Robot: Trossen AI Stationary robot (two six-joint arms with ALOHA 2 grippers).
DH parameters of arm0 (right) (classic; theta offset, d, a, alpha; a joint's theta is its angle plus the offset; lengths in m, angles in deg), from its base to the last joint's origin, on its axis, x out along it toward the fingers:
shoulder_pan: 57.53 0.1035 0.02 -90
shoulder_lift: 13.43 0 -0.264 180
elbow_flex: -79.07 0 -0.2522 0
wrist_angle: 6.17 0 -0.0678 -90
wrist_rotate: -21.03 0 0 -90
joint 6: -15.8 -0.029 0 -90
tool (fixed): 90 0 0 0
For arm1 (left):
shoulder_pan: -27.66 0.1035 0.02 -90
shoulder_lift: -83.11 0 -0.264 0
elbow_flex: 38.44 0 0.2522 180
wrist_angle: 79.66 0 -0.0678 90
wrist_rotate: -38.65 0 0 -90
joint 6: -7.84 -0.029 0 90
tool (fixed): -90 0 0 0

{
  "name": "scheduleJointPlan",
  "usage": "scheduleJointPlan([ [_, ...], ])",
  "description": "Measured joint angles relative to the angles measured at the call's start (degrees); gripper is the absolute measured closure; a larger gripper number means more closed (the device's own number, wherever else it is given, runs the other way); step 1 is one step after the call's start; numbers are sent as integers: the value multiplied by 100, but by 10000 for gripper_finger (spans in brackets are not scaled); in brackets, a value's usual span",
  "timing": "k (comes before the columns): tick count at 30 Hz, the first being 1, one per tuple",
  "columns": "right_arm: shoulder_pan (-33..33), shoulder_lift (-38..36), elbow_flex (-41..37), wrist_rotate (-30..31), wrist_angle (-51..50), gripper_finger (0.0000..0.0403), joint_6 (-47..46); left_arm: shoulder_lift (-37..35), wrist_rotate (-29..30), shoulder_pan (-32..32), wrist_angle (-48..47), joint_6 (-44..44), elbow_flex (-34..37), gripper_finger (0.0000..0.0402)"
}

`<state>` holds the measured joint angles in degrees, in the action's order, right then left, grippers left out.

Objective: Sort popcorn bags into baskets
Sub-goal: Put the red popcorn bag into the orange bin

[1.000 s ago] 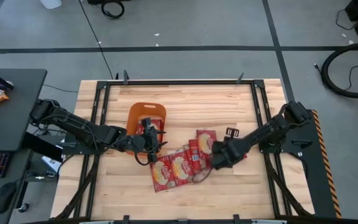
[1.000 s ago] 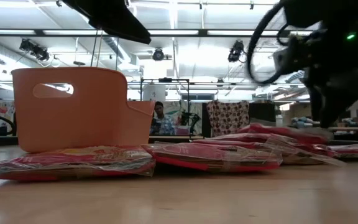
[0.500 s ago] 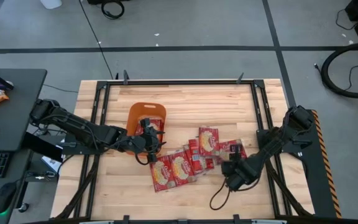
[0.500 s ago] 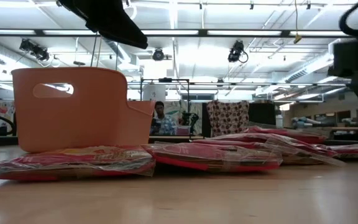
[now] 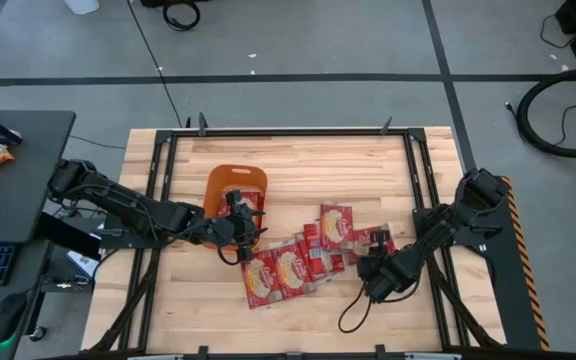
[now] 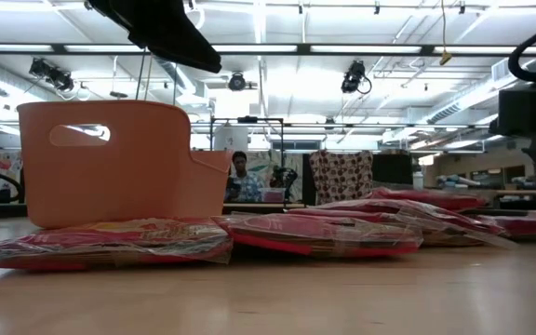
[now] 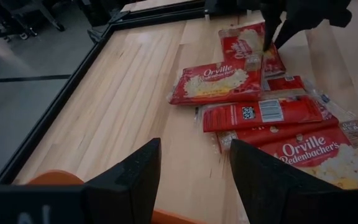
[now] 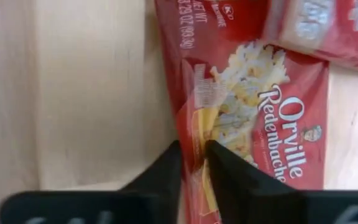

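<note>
My right gripper (image 8: 192,163) pinches a popcorn bag's (image 8: 247,118) edge, narrow. I should lift slowly toward the basket (image 5: 236,182) at ten o'clock. My left gripper (image 7: 194,171) waits, half open.

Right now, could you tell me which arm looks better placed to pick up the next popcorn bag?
Probably the right: its gripper is down at the edge of a popcorn bag, fingers nearly shut on it. The left gripper hangs open over the orange basket, away from the pile.
</note>
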<state>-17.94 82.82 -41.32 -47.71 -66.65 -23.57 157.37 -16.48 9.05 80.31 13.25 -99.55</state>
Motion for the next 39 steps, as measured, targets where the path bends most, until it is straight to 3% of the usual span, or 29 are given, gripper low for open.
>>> scheduleJointPlan([
  [3,-14,23,128,-131,-301,389,26,0,-7,0,77,-122,0,207],
  [10,-112,26,1360,-407,-2108,396,47,0,-430,0,550,-713,0,207],
  [16,-161,19,2740,-745,-2864,394,501,128,-1277,2,1188,-1389,3,207],
  [20,-249,15,3437,-215,-2852,397,658,500,-1703,-2,1967,-1918,2,203],
  [26,-456,11,4031,597,-2618,397,800,1039,-1728,2,2684,-2167,0,162],
  [31,-690,11,4156,566,-2124,397,1227,1221,-1695,0,2791,-2328,-78,131],
  [39,-998,11,4159,580,-1169,397,1720,1486,-1735,24,2805,-2420,-431,127],
])
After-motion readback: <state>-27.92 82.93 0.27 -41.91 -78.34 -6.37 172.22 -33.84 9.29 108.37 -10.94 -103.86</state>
